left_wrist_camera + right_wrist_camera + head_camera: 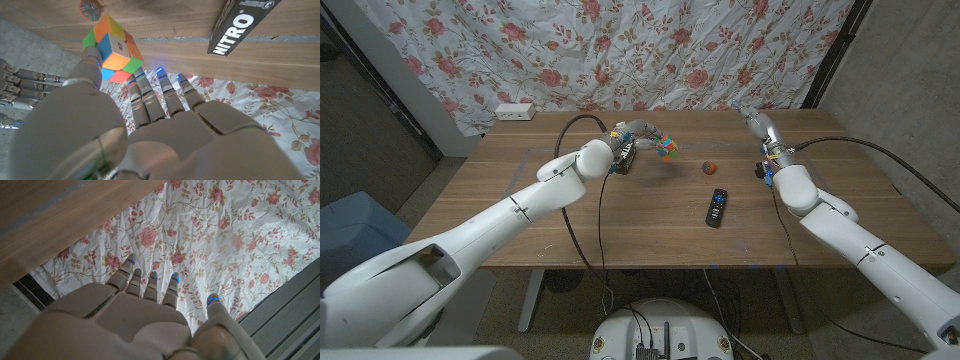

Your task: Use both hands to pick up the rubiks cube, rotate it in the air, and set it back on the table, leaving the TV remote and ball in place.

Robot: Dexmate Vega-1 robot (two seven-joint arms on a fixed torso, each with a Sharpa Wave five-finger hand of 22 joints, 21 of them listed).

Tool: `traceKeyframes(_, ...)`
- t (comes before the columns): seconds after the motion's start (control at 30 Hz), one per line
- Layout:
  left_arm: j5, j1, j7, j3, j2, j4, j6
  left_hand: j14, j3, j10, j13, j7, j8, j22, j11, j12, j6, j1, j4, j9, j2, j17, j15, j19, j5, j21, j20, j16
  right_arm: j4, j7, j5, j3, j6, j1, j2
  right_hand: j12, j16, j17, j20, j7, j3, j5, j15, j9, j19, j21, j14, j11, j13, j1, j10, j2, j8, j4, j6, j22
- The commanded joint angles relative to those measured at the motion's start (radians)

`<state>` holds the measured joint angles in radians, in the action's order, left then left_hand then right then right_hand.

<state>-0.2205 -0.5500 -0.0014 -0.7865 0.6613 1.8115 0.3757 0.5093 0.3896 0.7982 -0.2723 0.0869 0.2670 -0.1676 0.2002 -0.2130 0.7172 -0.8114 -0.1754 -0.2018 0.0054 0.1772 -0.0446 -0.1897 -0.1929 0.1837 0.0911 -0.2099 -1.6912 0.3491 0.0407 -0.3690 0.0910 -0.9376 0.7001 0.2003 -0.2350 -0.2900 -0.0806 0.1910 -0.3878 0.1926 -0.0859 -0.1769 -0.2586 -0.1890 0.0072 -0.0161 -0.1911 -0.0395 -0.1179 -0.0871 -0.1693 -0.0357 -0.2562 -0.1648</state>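
- The rubiks cube (114, 49) is off the table (650, 240), pinched at the left hand (638, 137)'s fingertips (93, 55); so thin a hold could let it slip in rotation
- The right hand (752, 122), fingers spread and holding nothing, is well apart; a fall could knock the ball (711, 168) or TV remote (717, 207)
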Motion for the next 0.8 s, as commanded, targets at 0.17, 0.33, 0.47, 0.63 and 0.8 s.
traceKeyframes(0.17,-0.185,0.042,-0.115,-0.069,0.042,0.002,-0.009,0.0,0.0,0.018,-0.002,-0.008,0.003,-0.003,0.018,-0.005,0.023,-0.01,0.008,-0.003,0.015,0.003,-0.104,0.003,-0.003,0.004,-0.002,0.002,0.072,-0.031,0.133,0.02,0.068,-0.004,-0.033,0.002,-0.003,-0.006,-0.001,-0.002,0.003,0.003,-0.01,-0.001,0.0,0.002,0.0,-0.011,-0.003,0.004,-0.005,-0.023,-0.005,0.006,0.001,-0.003)
traceKeyframes(0.33,-0.219,0.04,-0.132,-0.071,0.042,-0.005,-0.025,0.0,0.0,0.019,-0.002,-0.005,0.003,-0.003,0.019,-0.005,0.023,-0.01,0.008,-0.003,0.015,0.003,-0.105,0.004,-0.002,0.004,-0.002,0.002,0.089,-0.037,0.167,0.022,0.078,-0.005,-0.044,0.003,-0.003,-0.006,-0.001,-0.005,0.004,0.003,-0.011,-0.001,-0.001,0.002,0.002,-0.015,-0.003,0.006,-0.007,-0.023,-0.007,0.007,0.001,-0.003)
traceKeyframes(0.47,-0.243,0.036,-0.146,-0.07,0.039,-0.007,-0.023,-0.002,0.0,0.017,-0.002,-0.002,0.002,-0.003,0.019,-0.005,0.024,-0.011,0.008,-0.003,0.015,0.003,-0.106,0.007,-0.003,0.003,-0.001,0.003,0.104,-0.049,0.198,0.023,0.089,-0.007,-0.052,0.003,-0.004,-0.006,-0.002,-0.01,0.006,0.004,-0.011,-0.001,-0.001,0.002,0.002,-0.016,-0.003,0.008,-0.008,-0.022,-0.009,0.009,0.0,-0.003)
traceKeyframes(0.63,-0.272,0.031,-0.168,-0.072,0.036,-0.004,-0.001,-0.005,-0.001,0.018,-0.002,-0.001,0.001,-0.003,0.02,-0.005,0.024,-0.011,0.008,-0.003,0.015,0.003,-0.105,0.008,-0.003,0.003,-0.001,0.005,0.138,-0.071,0.241,0.025,0.112,-0.005,-0.066,0.002,-0.004,-0.006,-0.002,-0.015,0.007,0.004,-0.012,-0.001,0.0,0.002,0.002,-0.015,-0.003,0.01,-0.007,-0.021,-0.009,0.011,0.004,-0.003)
traceKeyframes(0.8,-0.302,0.035,-0.196,-0.081,0.04,-0.009,-0.006,-0.013,-0.001,0.016,-0.001,0.0,-0.001,-0.003,0.02,-0.003,0.024,-0.011,0.008,-0.003,0.017,0.003,-0.106,0.012,-0.003,0.002,-0.002,0.008,0.163,-0.092,0.278,0.025,0.123,0.0,-0.074,0.001,-0.002,-0.006,-0.002,-0.027,0.009,0.004,-0.011,-0.001,0.004,0.003,-0.002,-0.014,-0.003,0.012,-0.007,-0.02,-0.008,0.013,0.011,-0.003)
